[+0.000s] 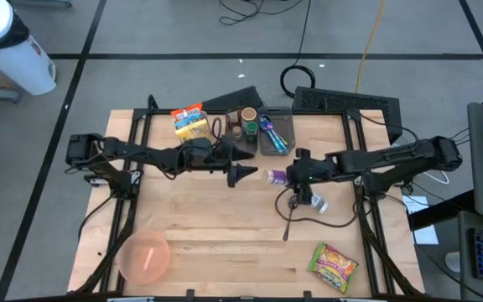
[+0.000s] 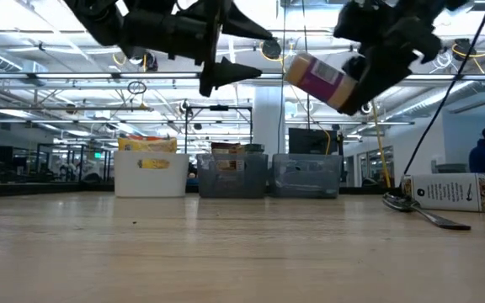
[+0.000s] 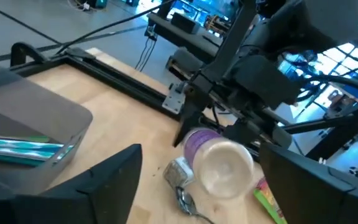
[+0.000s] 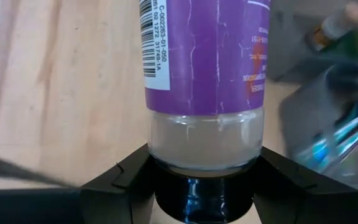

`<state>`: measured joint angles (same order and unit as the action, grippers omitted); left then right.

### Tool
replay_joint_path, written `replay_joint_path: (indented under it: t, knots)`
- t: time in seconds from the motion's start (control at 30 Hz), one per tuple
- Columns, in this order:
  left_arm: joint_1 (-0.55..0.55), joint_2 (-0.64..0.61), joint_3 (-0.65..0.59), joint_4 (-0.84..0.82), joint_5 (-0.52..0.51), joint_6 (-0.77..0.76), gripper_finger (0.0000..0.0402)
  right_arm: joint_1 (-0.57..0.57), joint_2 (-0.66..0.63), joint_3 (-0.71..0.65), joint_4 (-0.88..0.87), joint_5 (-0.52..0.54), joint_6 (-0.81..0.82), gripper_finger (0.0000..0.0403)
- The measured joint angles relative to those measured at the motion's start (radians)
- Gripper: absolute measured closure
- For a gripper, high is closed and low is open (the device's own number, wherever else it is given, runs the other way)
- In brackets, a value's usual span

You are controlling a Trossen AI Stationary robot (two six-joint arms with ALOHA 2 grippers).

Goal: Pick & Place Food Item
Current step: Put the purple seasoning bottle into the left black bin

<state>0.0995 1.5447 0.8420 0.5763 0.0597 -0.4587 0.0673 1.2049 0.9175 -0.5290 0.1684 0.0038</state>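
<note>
The right gripper (image 1: 290,175) is clenching a clear glass jar with a purple label (image 1: 276,176) by one end, holding it on its side in the air above the middle of the wooden counter (image 1: 225,226), well clear of the surface in the low view. The left gripper (image 1: 247,174) is hanging just left of the jar and a little higher, its fingers spread wide and grasping nothing, the jar's free end facing the gap between them. The jar is probably fairly heavy for its size, rigid, smooth and breakable, so the glass could slip under a light pinch; the labelled body looks like the safest place to take hold, since the paper offers more friction than bare glass. At the far edge are sitting a white bin (image 2: 150,172) and two grey bins (image 2: 269,176) of items; a metal spoon (image 2: 419,212) and a small spice jar are lying on the right, a pink bowl (image 1: 145,256) near left, and a colourful snack packet (image 1: 333,266) near right
</note>
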Motion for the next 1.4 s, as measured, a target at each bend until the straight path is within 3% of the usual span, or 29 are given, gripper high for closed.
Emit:
replay_joint_path:
  t: [0.33, 0.6, 1.03, 1.4]
  knots:
    - [-0.010, 0.076, 0.088, -0.086, 0.026, -0.040, 0.0019, 0.027, 0.133, 0.171, -0.082, 0.101, -0.104, 0.0206]
    - [-0.017, 0.118, 0.118, -0.093, 0.052, -0.049, 0.0006, 0.026, 0.168, 0.212, -0.106, 0.125, -0.107, 0.0206]
    - [-0.024, 0.130, 0.118, -0.035, 0.071, -0.048, 0.0036, 0.024, 0.167, 0.240, -0.082, 0.171, -0.122, 0.0206]
    - [-0.030, 0.129, 0.118, -0.036, 0.071, -0.071, 0.0120, 0.024, 0.166, 0.240, -0.082, 0.176, -0.121, 0.0206]
